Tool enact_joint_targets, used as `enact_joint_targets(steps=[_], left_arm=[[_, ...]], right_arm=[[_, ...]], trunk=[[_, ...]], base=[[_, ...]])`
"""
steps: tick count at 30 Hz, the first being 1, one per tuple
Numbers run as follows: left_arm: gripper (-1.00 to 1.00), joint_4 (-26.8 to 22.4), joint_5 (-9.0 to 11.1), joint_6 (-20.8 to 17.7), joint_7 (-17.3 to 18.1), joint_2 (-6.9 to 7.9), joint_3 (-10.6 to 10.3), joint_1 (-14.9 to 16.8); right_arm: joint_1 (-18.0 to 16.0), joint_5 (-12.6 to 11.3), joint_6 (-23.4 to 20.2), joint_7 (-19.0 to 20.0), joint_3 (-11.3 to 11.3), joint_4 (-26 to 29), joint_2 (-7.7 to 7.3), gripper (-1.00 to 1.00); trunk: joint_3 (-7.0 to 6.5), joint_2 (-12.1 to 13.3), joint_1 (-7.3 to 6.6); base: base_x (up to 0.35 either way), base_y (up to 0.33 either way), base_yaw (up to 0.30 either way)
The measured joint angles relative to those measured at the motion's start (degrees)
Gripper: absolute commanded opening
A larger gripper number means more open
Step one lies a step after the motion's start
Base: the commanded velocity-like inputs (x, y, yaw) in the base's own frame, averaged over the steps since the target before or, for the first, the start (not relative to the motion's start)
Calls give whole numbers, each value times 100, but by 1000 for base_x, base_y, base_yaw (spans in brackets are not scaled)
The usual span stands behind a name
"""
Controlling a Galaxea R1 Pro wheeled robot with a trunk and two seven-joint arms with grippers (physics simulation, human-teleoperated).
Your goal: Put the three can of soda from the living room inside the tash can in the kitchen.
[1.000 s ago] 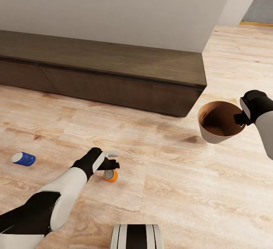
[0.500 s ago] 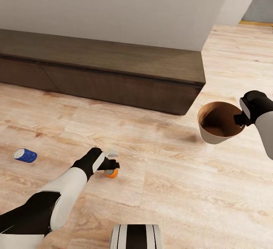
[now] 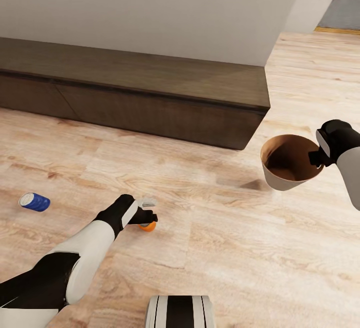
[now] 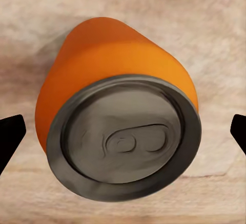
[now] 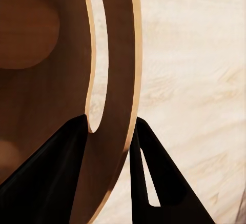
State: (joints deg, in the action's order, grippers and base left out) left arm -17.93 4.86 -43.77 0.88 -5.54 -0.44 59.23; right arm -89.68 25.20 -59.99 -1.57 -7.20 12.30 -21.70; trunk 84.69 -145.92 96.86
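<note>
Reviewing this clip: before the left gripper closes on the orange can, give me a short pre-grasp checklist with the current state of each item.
1. Left gripper open: ok; in the left wrist view its fingertips stand apart at either side.
2. Orange can centred between the fingertips: ok; it stands upright on the floor.
3. Fingertips touching the can: not ok, gaps show on both sides.
4. Trash can held by the right gripper: ok; its fingers straddle the rim.
5. Trash can empty: cannot tell, its bottom is shadowed.
6. Blue can clear of the grasp: ok, it lies well apart.
</note>
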Motion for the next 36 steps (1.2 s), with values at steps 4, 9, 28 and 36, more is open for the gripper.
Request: enact_joint_targets(steps=[4,9,28,36], left_arm=[[100,0,2,2,0,0,0,1],[-100,0,2,10,0,0,0,1],[-100,1,25,95,-9,2,3,2],[-100,8,1,87,0,0,0,1]], right_arm=[[4,-13,0,0,-4,-2,3,-100],[6,-2,0,-2,-1,-2,3,-100],[12,-3,0,0,1,-2,8,-100],[12,-1,0,0,-4,-2,8,-100]], trunk=[[0,0,0],[0,0,0],[0,0,0],[-177,10,-22]], base=[[0,0,0],[0,0,0],[0,0,0],[0,0,0]])
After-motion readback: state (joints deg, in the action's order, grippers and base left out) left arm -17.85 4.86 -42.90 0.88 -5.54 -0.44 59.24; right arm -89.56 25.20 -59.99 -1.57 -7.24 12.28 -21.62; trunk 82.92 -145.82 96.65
